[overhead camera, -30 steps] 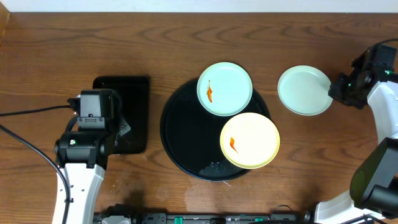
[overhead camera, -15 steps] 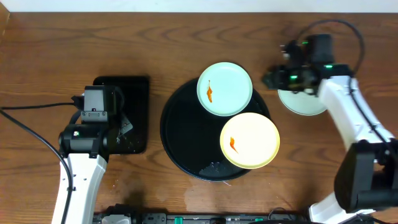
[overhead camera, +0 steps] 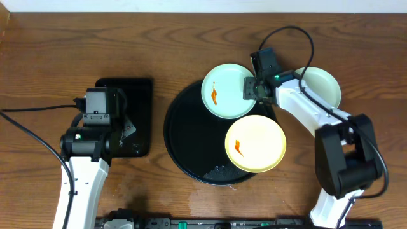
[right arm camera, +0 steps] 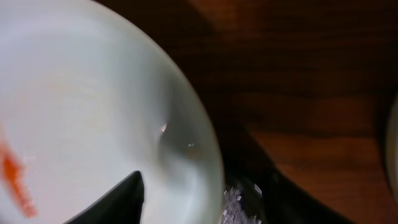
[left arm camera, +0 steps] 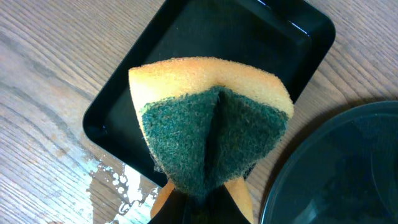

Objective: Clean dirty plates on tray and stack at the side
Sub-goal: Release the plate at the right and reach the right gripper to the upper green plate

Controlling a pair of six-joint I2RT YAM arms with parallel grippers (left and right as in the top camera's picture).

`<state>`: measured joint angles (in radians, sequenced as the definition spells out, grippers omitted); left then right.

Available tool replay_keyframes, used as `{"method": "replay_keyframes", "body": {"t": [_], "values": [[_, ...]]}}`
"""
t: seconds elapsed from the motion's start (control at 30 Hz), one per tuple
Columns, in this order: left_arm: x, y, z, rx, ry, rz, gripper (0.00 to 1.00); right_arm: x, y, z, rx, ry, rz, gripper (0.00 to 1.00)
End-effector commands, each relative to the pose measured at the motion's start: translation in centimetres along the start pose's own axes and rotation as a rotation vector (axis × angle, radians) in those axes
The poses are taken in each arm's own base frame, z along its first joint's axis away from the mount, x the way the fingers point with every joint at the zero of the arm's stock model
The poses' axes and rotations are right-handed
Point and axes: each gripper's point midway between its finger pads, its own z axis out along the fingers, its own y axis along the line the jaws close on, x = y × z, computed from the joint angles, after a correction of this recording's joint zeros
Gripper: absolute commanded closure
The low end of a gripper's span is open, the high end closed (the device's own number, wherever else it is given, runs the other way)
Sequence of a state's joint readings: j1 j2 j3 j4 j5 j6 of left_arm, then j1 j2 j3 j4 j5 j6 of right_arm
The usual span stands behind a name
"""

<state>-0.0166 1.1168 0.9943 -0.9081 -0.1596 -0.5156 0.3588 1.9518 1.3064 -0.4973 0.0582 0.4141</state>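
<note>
The round black tray (overhead camera: 187, 143) sits mid-table. A mint-blue plate (overhead camera: 222, 95) with an orange smear lies on its far rim. A pale yellow plate (overhead camera: 257, 143) with an orange smear lies on its right side. A second mint-blue plate (overhead camera: 324, 86) rests on the wood at the right, partly behind my right arm. My right gripper (overhead camera: 250, 89) is open at the smeared mint plate's right rim (right arm camera: 81, 112), one finger (right arm camera: 118, 199) over the plate. My left gripper (overhead camera: 124, 130) is shut on a yellow and green sponge (left arm camera: 211, 124).
A small rectangular black tray (overhead camera: 137, 89) lies at the left, under the sponge (left arm camera: 249, 37). Water is spilled on the wood beside it (left arm camera: 118, 180). Water drops sit on the round tray's near part (overhead camera: 219, 172). A cable loops over the table's far right (overhead camera: 292, 32).
My right arm has swung left from the plate on the wood to the smeared mint plate's right rim. The left arm has barely moved and still holds the sponge.
</note>
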Motion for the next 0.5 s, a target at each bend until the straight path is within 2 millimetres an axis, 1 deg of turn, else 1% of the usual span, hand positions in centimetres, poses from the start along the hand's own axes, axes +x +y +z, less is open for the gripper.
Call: {"method": "replay_keyframes", "body": {"t": [0.0,0.07,0.13,0.17,0.2,0.23,0.27,0.3,0.33,0.47], "values": [[-0.4,0.0,-0.1,0.002,-0.009,0.012,0.92,0.3,0.5,0.9,-0.017,0.007,0.030,0.55],[-0.4,0.0,-0.1,0.002,-0.009,0.012,0.92,0.2,0.8,0.9,-0.029,0.006,0.027,0.65],[-0.4,0.0,-0.1,0.001,-0.009,0.012,0.92,0.3,1.1,0.8,-0.033,0.004,0.021,0.67],[-0.4,0.0,-0.1,0.002,-0.009,0.012,0.92,0.3,1.2,0.8,-0.034,0.004,0.019,0.69],[-0.4,0.0,-0.1,0.001,-0.010,0.012,0.92,0.4,1.4,0.8,-0.036,0.005,0.014,0.74],[-0.4,0.0,-0.1,0.001,-0.010,0.012,0.92,0.5,1.6,0.8,-0.038,0.006,0.010,0.81],[-0.4,0.0,-0.1,0.001,-0.010,0.012,0.92,0.6,1.8,0.7,-0.040,0.007,0.005,0.92],[-0.4,0.0,-0.1,0.001,-0.010,0.012,0.92,0.7,2.1,0.7,-0.042,0.008,0.000,0.97],[-0.4,0.0,-0.1,0.001,-0.010,0.012,0.92,0.9,2.4,0.7,-0.047,0.010,-0.006,0.99],[-0.4,0.0,-0.1,0.001,-0.010,0.011,0.92,1.6,3.3,0.6,-0.057,0.024,-0.027,0.99]]}}
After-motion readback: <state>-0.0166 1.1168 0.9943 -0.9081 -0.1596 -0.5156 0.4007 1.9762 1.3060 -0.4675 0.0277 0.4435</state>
